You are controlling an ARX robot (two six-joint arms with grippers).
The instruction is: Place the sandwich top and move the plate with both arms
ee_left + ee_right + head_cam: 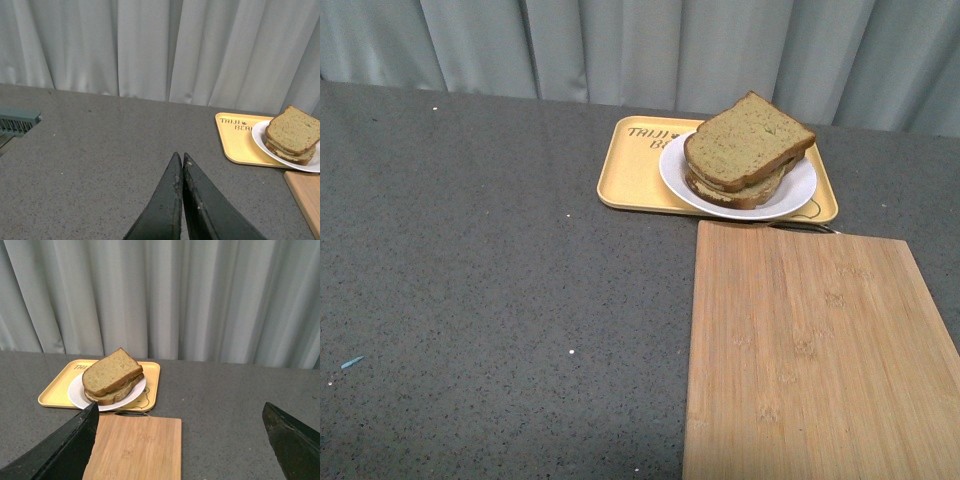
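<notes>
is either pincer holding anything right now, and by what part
Nothing is held. The left pincer is shut on nothing; the right pincer is open and empty. The sandwich top sits on the plate.

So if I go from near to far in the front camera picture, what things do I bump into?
Wooden cutting board → white plate sitting on the yellow tray, with the sandwich top stacked on the plate → grey curtain at the back.

Pleated grey-white curtain (620,45) across the back, dark speckled grey tabletop (470,280), even soft light
</notes>
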